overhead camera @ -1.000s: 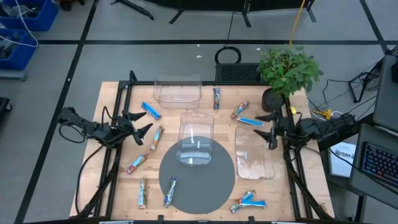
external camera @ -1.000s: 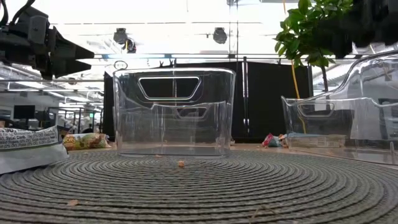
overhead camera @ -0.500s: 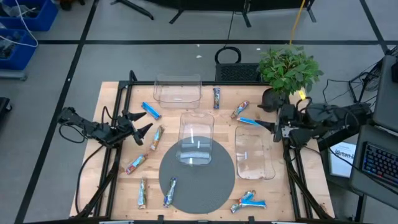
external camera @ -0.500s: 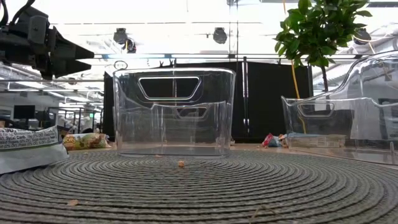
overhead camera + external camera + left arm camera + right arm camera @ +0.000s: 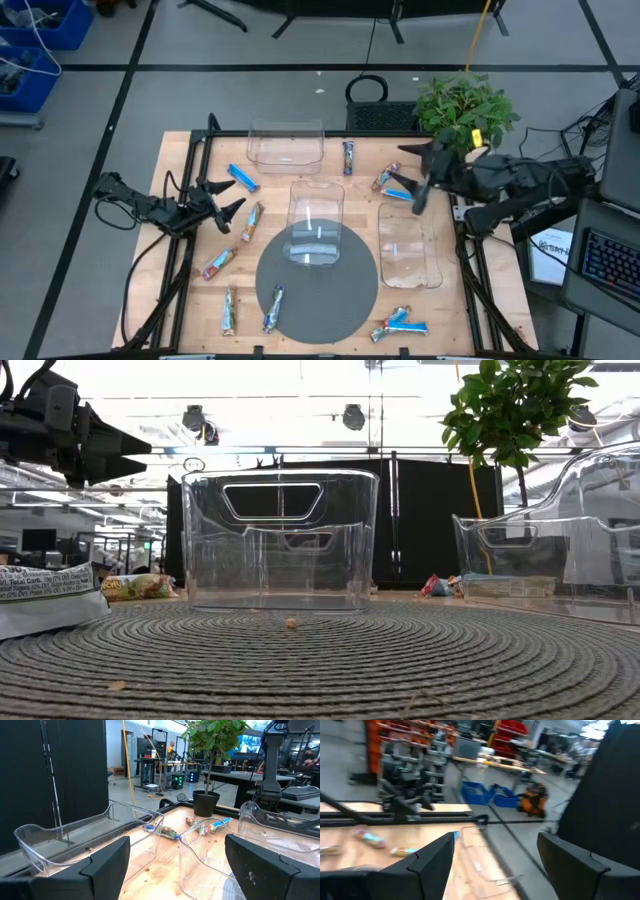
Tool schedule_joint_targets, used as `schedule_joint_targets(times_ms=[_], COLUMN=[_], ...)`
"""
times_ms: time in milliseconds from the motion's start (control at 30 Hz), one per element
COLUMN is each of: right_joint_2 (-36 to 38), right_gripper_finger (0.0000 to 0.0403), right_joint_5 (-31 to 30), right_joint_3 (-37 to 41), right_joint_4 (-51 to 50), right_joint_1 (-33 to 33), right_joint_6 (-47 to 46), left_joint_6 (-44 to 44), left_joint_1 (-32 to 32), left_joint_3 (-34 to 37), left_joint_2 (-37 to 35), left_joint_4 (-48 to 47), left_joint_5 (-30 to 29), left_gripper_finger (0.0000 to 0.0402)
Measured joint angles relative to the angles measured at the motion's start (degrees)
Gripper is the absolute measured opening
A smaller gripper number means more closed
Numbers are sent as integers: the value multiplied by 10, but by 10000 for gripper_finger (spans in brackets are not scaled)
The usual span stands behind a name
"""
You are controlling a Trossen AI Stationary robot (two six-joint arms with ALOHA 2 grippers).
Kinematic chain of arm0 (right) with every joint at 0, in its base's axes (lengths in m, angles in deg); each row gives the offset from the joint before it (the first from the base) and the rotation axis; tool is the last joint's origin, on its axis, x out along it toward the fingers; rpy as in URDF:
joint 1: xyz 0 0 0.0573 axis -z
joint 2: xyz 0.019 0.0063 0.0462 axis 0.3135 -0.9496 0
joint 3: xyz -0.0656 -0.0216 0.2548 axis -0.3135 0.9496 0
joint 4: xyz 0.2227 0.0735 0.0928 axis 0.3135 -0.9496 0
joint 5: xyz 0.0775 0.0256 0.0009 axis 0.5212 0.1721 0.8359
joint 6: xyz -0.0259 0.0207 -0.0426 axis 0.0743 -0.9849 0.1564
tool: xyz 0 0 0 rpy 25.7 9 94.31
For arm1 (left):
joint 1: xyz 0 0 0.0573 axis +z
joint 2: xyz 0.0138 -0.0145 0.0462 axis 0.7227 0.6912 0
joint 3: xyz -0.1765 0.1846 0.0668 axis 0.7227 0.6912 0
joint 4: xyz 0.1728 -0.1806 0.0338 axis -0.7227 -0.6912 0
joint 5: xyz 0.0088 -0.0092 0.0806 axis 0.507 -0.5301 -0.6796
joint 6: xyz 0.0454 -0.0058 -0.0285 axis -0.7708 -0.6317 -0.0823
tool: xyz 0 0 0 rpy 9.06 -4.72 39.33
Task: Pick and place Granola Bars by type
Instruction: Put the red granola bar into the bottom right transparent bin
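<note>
Right pincer (image 5: 412, 177) hangs spread over the table's (image 5: 190, 300) far right part, beside a blue-and-tan bar (image 5: 388, 178). Left pincer (image 5: 222, 198) waits spread near the left edge; foil-wrapped Granola Bars (image 5: 220, 263) lie scattered.

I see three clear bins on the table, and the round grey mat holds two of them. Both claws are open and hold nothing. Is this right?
Not quite. In the high view, the round grey mat holds only the middle clear bin; the bin near the plant and the far bin stand on bare wood. The rest is right: the left claw and the right claw are open and empty.
</note>
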Motion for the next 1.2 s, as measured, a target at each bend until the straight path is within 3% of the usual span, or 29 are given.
schedule_joint_targets(times_ms=[267, 467, 933, 1200], right_joint_2=[-91, -123, -220, -248], right_gripper_finger=[279, 279, 279, 279], right_joint_5=[-27, -31, -248, -267], right_joint_3=[-55, -92, -165, -165], right_joint_4=[12, -12, -69, -81], right_joint_1=[-13, -99, -340, -388], right_joint_6=[-24, -23, -84, -181], left_joint_6=[0, 0, 0, 0], left_joint_1=[0, 0, 0, 0], left_joint_3=[0, 0, 0, 0], left_joint_2=[0, 0, 0, 0], left_joint_4=[0, 0, 0, 0], left_joint_5=[0, 0, 0, 0], left_gripper_finger=[324, 324, 324, 324])
